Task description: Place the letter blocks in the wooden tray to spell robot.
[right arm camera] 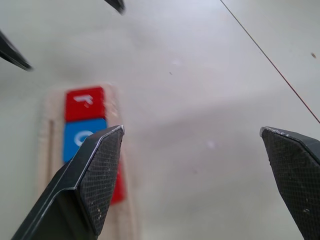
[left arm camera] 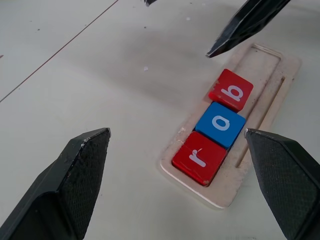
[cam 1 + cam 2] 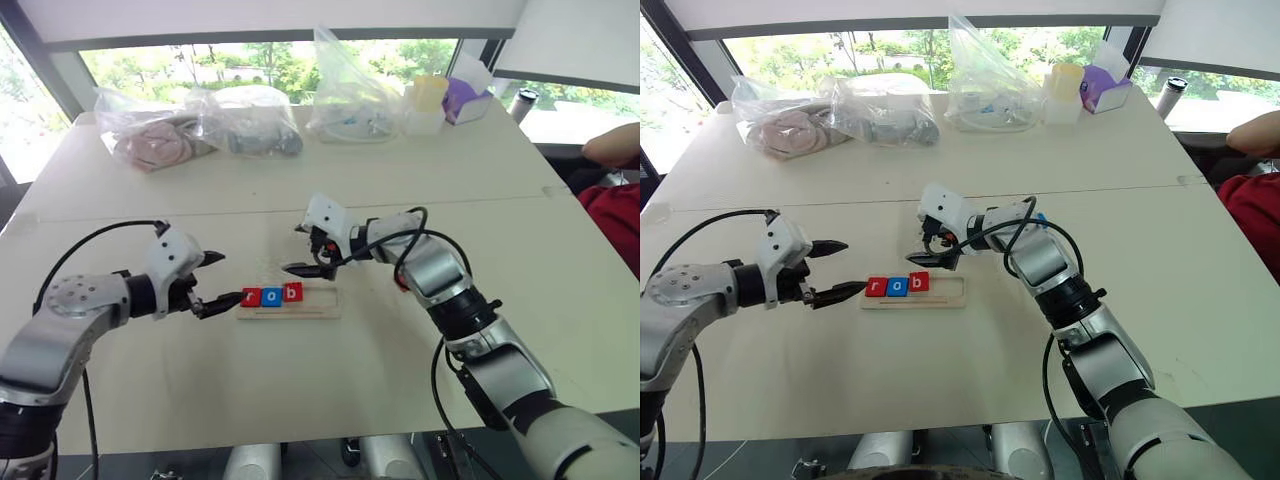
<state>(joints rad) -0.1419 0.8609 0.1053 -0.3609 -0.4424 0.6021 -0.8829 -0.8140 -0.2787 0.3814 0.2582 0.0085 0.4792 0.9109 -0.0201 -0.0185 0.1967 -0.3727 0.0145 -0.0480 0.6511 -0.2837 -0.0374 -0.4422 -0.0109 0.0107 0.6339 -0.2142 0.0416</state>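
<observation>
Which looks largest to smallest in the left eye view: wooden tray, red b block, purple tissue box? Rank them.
1. Wooden tray, the longest.
2. Purple tissue box, though it sits far back on the table, so its real size may be understated.
3. Red b block, plainly smallest.

1. A white lowercase "r" is showing on the red block point(image 2: 199, 156) that is sitting at the end of my wooden tray point(image 2: 260, 125) nearest my left gripper.
2. A white "o" is showing on the blue block point(image 2: 220, 125) that is lying in the middle, touching the "r" block.
3. A white "b" is showing on the red block point(image 2: 231, 90) that is sitting slightly skewed beside the blue one.
</observation>
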